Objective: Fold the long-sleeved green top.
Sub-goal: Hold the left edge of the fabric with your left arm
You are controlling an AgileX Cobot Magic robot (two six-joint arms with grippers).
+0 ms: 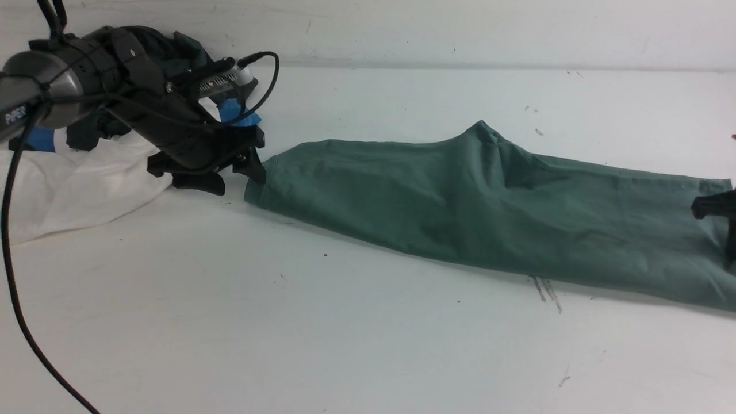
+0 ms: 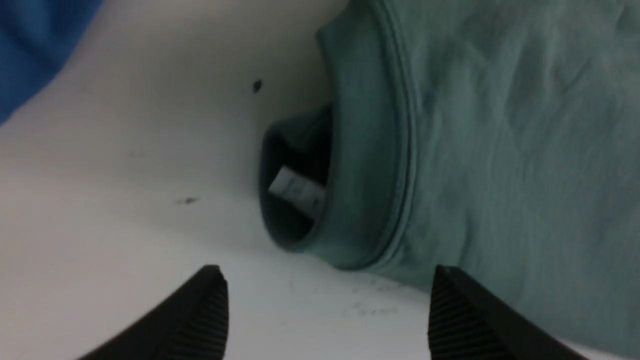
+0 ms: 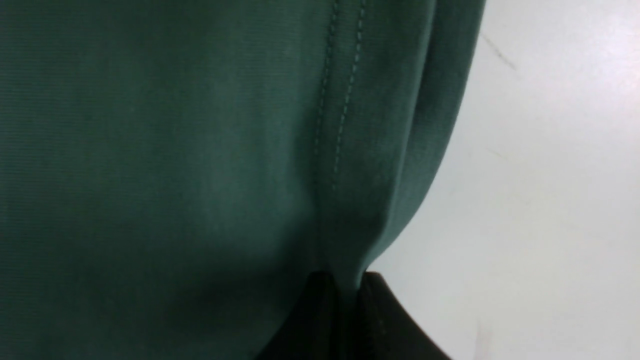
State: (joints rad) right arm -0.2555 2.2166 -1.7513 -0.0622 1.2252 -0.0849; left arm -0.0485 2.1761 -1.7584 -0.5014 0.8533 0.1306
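The green long-sleeved top [image 1: 477, 207] lies on the white table as a long folded band that runs from centre-left to the right edge. Its crew neck [image 2: 360, 150] with the white neck tag [image 2: 296, 191] faces my left gripper [image 1: 227, 175]. That gripper is open just off the neck end, and only bare table shows between its fingertips [image 2: 212, 305]. At the far right my right gripper [image 1: 716, 207] is shut on the stitched hem of the top [image 3: 345, 125], with the cloth pinched between its jaws [image 3: 345, 285].
A white garment [image 1: 69, 184] lies at the left under the left arm. Dark grey clothes [image 1: 178, 49] and blue cloth [image 1: 238, 112] are heaped at the back left by the wall. Blue cloth [image 2: 30, 45] also shows in the left wrist view.
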